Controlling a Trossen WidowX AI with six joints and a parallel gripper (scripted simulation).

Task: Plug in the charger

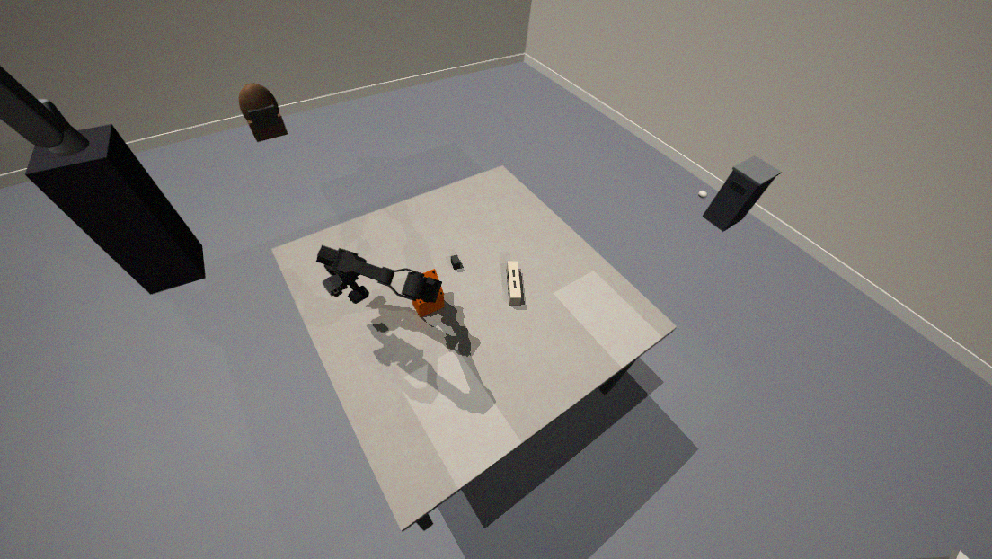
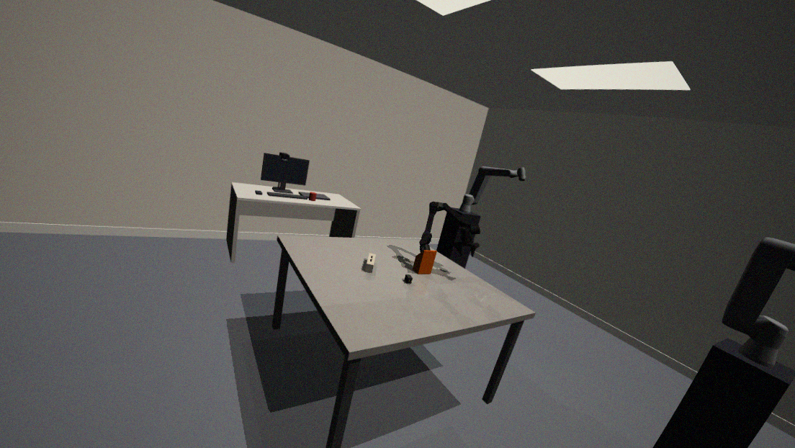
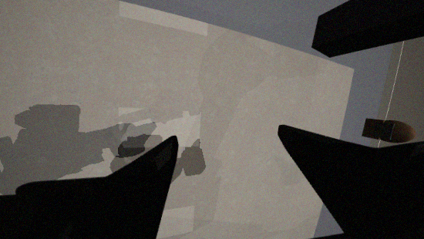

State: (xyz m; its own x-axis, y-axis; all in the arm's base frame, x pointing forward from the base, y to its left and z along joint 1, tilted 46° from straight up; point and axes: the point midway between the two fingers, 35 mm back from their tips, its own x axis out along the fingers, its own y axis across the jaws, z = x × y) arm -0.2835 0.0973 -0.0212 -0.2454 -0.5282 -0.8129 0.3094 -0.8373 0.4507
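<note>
The charger (image 1: pixel 455 261) (image 2: pixel 408 279) is a small dark block lying on the table, between the arm's orange base and the power strip; its prongs are too small to make out. The power strip (image 1: pixel 514 291) (image 2: pixel 369 266) is a cream bar with dark outlet slots on its top face. Nothing is plugged into it. My gripper (image 1: pixel 346 289) (image 3: pixel 228 135) is open and empty. It hangs above the table on the opposite side of the orange base from the power strip. The wrist view shows both fingertips wide apart, with neither the charger nor the strip in sight.
The orange arm base (image 1: pixel 428 303) (image 2: pixel 425 261) stands on the table (image 1: pixel 429 228) (image 2: pixel 378 328), near the charger. The arm's shadows fall across the tabletop. Dark pedestals (image 1: pixel 118 208) (image 2: pixel 723 400) stand off the table. A white desk (image 2: pixel 289 207) with a monitor stands beyond.
</note>
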